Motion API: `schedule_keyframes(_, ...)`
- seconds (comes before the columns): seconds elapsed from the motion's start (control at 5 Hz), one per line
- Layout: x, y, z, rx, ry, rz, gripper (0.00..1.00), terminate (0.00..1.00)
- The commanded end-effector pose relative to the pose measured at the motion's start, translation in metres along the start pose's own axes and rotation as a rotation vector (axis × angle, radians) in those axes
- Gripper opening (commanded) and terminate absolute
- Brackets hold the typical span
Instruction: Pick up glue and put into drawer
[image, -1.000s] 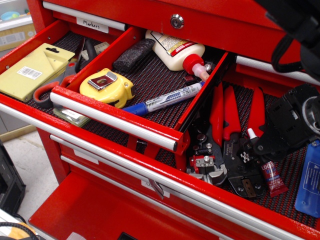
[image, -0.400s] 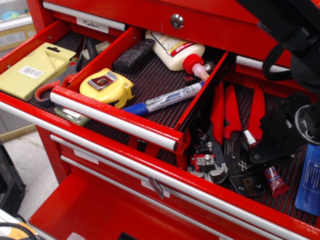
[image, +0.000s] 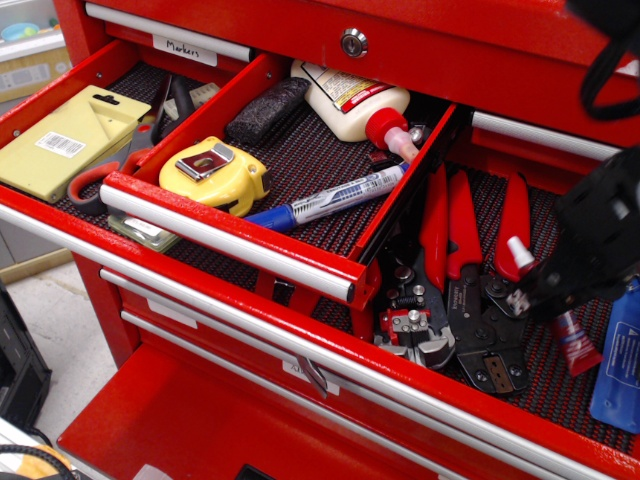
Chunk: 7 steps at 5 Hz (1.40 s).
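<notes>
The glue (image: 578, 346), a slim red tube with a blue band and a white nozzle, sits tilted at the right of the wide lower drawer, nozzle pointing up and left. My black gripper (image: 548, 290) is closed around the tube's middle and hides that part. The narrow red drawer (image: 225, 236), with a silver bar handle and black mesh liner, stands open to the left of the gripper. It holds a yellow tape measure (image: 213, 172), a blue marker (image: 325, 198), a black block (image: 268, 108) and a white bottle with a red cap (image: 350, 100).
Red-handled pliers (image: 448, 225) and crimping tools (image: 470, 335) lie just left of the glue. A blue packet (image: 618, 360) lies at its right. A yellow-green card (image: 65, 140) and scissors sit in the wide lower drawer at the far left.
My gripper came down over the glue and closed on it. The tube has shifted right and a little upward, with its nozzle higher than before.
</notes>
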<state>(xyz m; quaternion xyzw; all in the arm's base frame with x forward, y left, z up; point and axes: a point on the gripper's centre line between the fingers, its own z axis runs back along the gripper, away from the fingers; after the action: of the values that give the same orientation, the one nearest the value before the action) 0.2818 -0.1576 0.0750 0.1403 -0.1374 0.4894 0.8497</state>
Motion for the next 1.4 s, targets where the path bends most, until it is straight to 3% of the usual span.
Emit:
schedule_keyframes(0.0,0.088,0.03,0.057,0.059,0.034,-0.256,0.0,0.0)
schedule_keyframes(0.2,0.127,0.054,0.046,0.054,-0.001,-0.397,0.0,0.0)
schedule_keyframes(0.4,0.169,0.073,0.033,0.013,-0.051,-0.519,0.0,0.0)
schedule_keyframes(0.6,0.176,0.072,0.028,-0.04,-0.135,-0.554,1.0,0.0)
schedule_keyframes(1.2,0.176,0.072,0.028,-0.04,-0.135,-0.554,1.0,0.0)
